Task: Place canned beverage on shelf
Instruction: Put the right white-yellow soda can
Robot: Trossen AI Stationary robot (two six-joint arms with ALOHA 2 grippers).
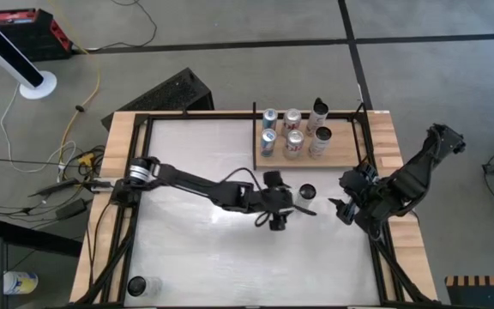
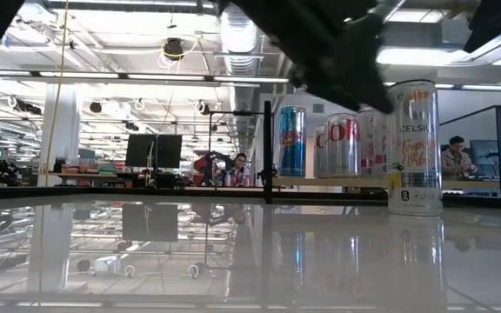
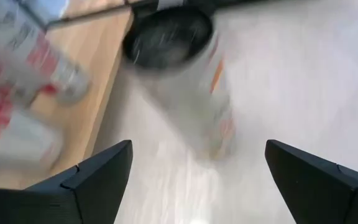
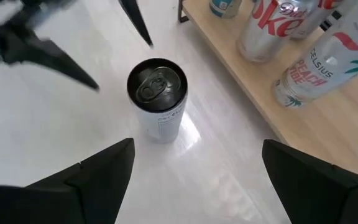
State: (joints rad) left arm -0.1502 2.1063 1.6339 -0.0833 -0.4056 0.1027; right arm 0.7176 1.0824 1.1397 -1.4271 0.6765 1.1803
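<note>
A white canned beverage [image 1: 308,190] with a black top stands upright on its base on the white table, just near of the shelf [image 1: 350,153], a tan wood panel with black rails at the far right. It also shows in the low view [image 2: 414,148] and the right wrist view [image 4: 157,99]. My left gripper [image 1: 301,202] is open right beside the can on its left, a little above it, touching nothing; its wrist view [image 3: 197,180] is blurred. My right gripper [image 1: 343,204] waits open to the can's right [image 4: 194,180].
Several cans [image 1: 294,136] stand upright on the shelf's left half; its right half is bare wood. Another can [image 1: 137,285] stands at the table's near left corner. Black frame rails [image 1: 135,215] run along the table's sides. People sit in the room beyond [image 2: 237,167].
</note>
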